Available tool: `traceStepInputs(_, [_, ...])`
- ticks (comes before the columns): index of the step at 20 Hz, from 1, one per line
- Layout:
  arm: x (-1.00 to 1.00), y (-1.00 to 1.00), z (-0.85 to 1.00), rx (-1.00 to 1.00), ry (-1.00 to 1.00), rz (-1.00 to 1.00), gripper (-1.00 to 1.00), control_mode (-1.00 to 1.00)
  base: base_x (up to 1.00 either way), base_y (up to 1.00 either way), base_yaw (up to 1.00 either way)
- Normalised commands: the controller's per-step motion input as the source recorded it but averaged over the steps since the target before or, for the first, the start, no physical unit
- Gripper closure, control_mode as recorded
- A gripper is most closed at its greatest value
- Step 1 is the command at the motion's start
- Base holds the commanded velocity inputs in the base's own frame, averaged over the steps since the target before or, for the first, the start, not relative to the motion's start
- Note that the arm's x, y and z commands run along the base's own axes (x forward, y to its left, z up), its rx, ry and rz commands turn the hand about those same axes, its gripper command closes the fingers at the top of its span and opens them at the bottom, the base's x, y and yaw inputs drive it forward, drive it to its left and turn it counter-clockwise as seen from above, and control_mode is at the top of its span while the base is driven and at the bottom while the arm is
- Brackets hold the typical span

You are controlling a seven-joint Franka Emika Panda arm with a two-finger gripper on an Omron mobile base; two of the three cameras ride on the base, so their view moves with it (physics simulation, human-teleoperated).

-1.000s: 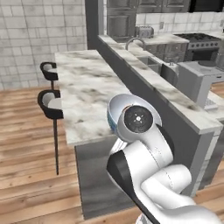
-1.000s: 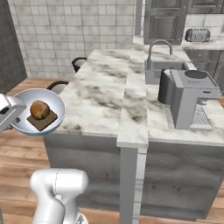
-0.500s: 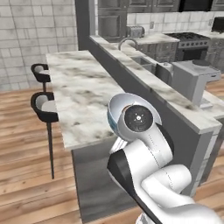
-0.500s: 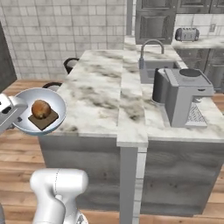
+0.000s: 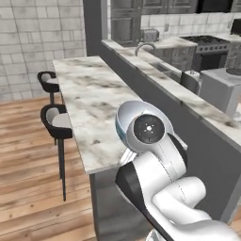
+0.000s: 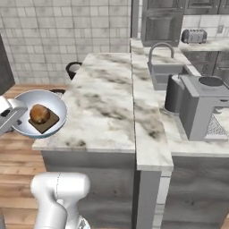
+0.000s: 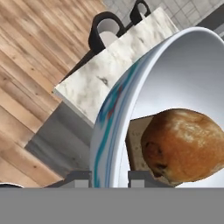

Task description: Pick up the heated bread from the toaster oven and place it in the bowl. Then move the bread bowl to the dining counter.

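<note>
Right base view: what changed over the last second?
The base drove, so the whole scene shifted; the dining counter sits differently in frame. The gripper stays clamped on the bowl rim, with the heated bread on its dark square piece, left of the counter's edge.

Two black bar stools (image 5: 54, 113) stand on wood flooring (image 5: 28, 188); a grey coffee machine (image 6: 201, 107) sits beside a sink (image 6: 166, 74).

The bowl (image 6: 39, 119) hangs just off the dining counter's (image 6: 105, 103) near left corner; in the bowl, the heated bread (image 6: 39, 113) sits on a flat square piece (image 6: 44, 122); bar stools (image 5: 55, 123) line the counter's left side; a sink (image 6: 166, 74) lies right of it.
</note>
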Motion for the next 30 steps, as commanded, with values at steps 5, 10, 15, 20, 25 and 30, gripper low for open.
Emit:
traceStepInputs(5, [0.2,0.0,0.0,0.0,0.01,-0.01,1.0,-1.0,0.78,0.0,-0.06])
traceStepInputs(10, [0.97,-0.57,0.0,-0.06,0.02,0.01,1.0,-1.0,0.0,0.0,0.0])
traceStepInputs(15, [1.0,-0.6,-0.09,-0.02,0.29,0.02,1.0,-1.0,0.0,0.0,0.0])
traceStepInputs(20, [1.0,-0.04,-0.29,-0.02,0.32,0.0,1.0,-1.0,0.0,0.0,0.0])
traceStepInputs(25, [1.0,0.01,-0.83,-0.15,0.03,0.07,1.0,-1.0,0.0,0.0,0.0])
traceStepInputs(30, [0.76,0.04,-0.93,-0.11,-0.1,0.08,1.0,-1.0,0.0,0.0,0.0])
